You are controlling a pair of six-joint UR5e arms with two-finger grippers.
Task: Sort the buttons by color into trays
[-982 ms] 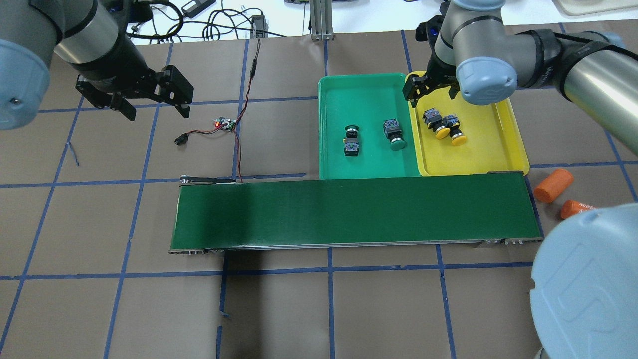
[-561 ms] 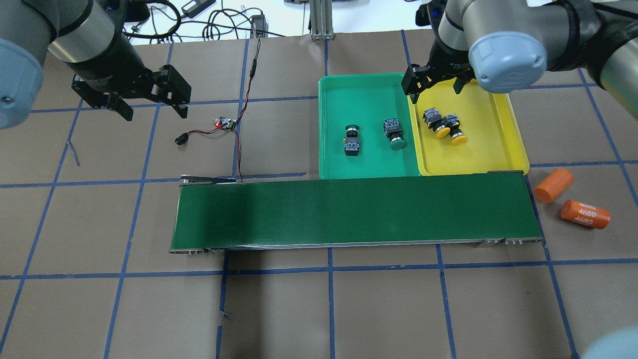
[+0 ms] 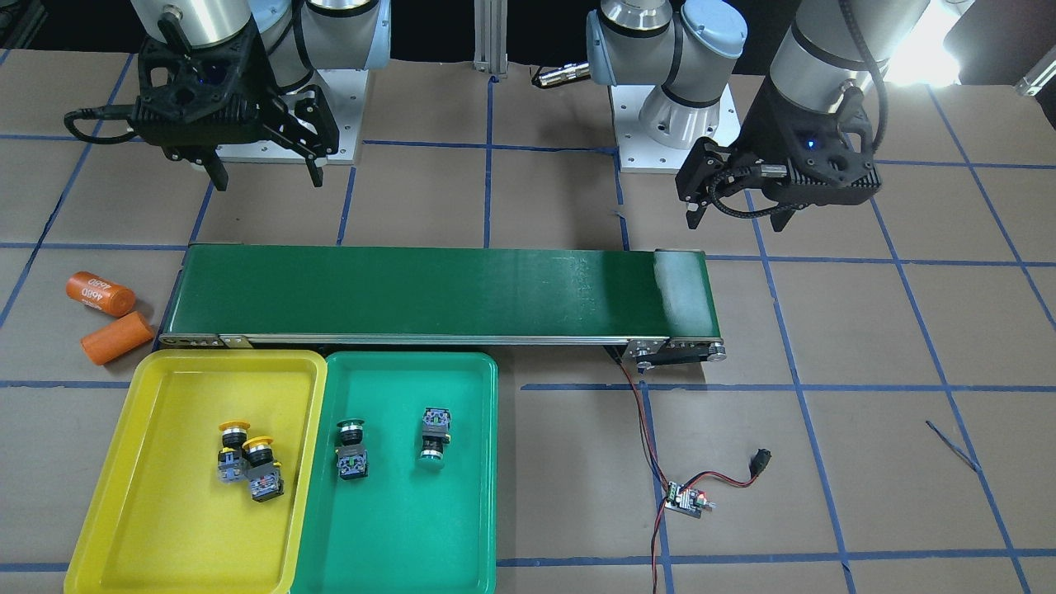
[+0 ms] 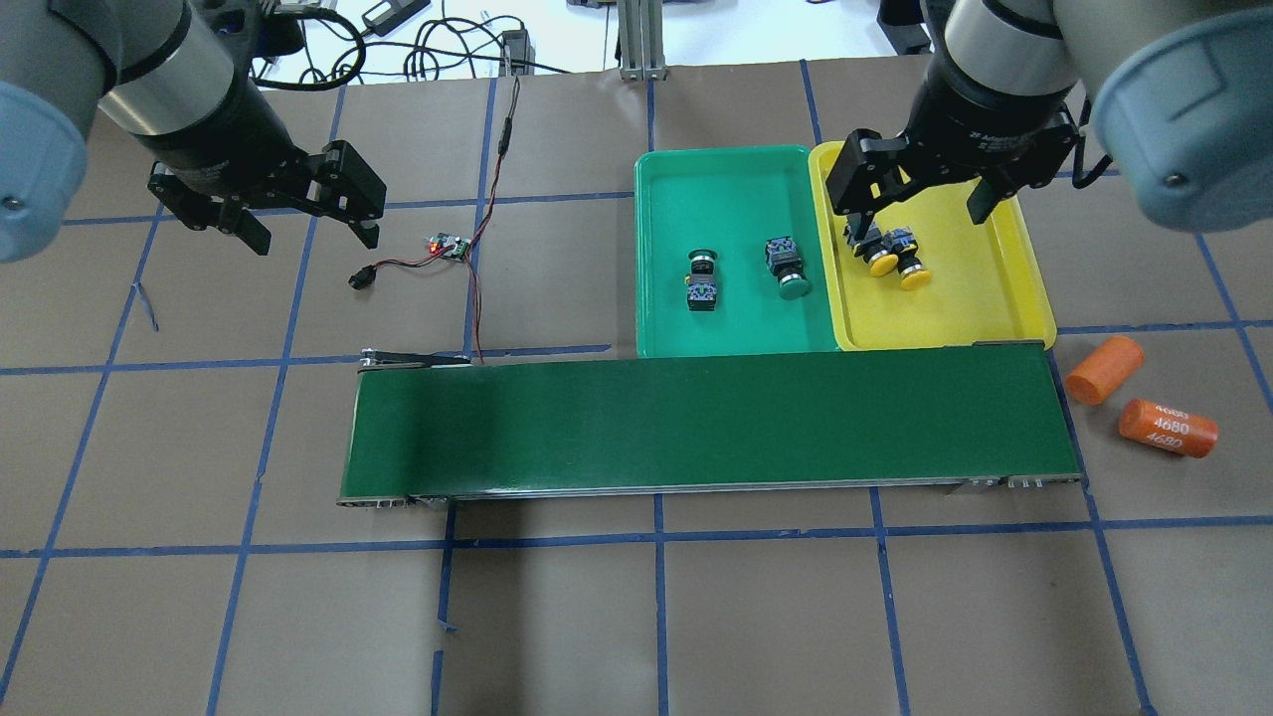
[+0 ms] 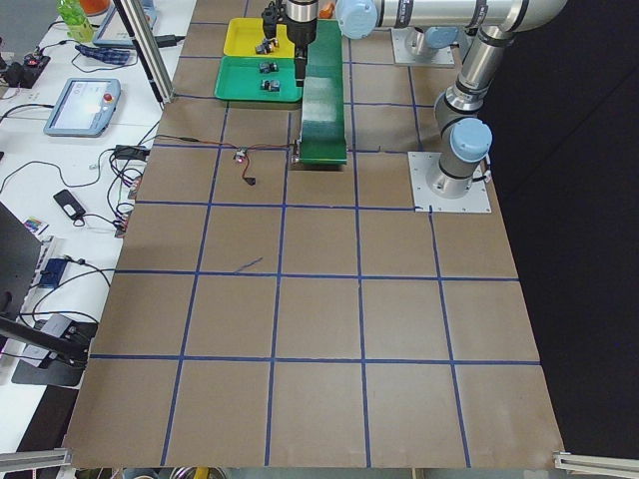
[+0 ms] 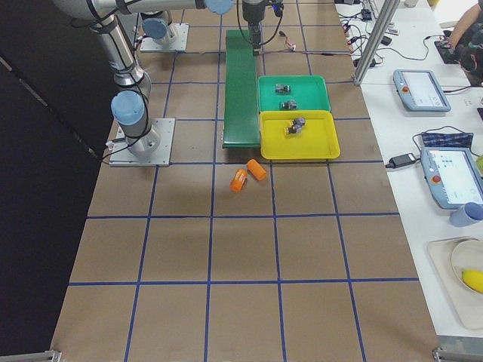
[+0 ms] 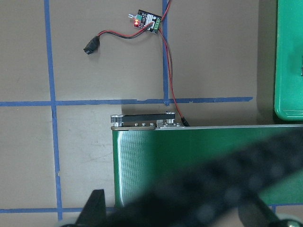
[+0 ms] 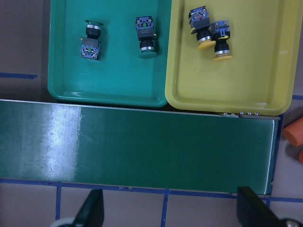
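Two yellow buttons (image 4: 875, 254) (image 4: 910, 267) lie side by side in the yellow tray (image 4: 955, 298). Two green buttons (image 4: 703, 278) (image 4: 789, 267) lie apart in the green tray (image 4: 736, 189). The right wrist view shows all of them: yellow buttons (image 8: 210, 33), green buttons (image 8: 91, 40) (image 8: 146, 35). My right gripper (image 4: 915, 214) (image 3: 268, 175) hangs high and open, holding nothing; from the front it is on the robot's side of the belt. My left gripper (image 4: 310, 237) (image 3: 738, 221) is open and empty, raised near the belt's other end.
A long dark-green conveyor belt (image 4: 696, 423) runs along the trays' near edge. Two orange cylinders (image 4: 1104, 370) (image 4: 1166, 428) lie off its right end. A small circuit board (image 4: 450, 246) with red-black wires lies off its left end. Side tables hold tablets and cables.
My right gripper has swung to the right and back from the yellow tray's far corner, staying open and empty. The left gripper has barely shifted. The buttons have not moved.
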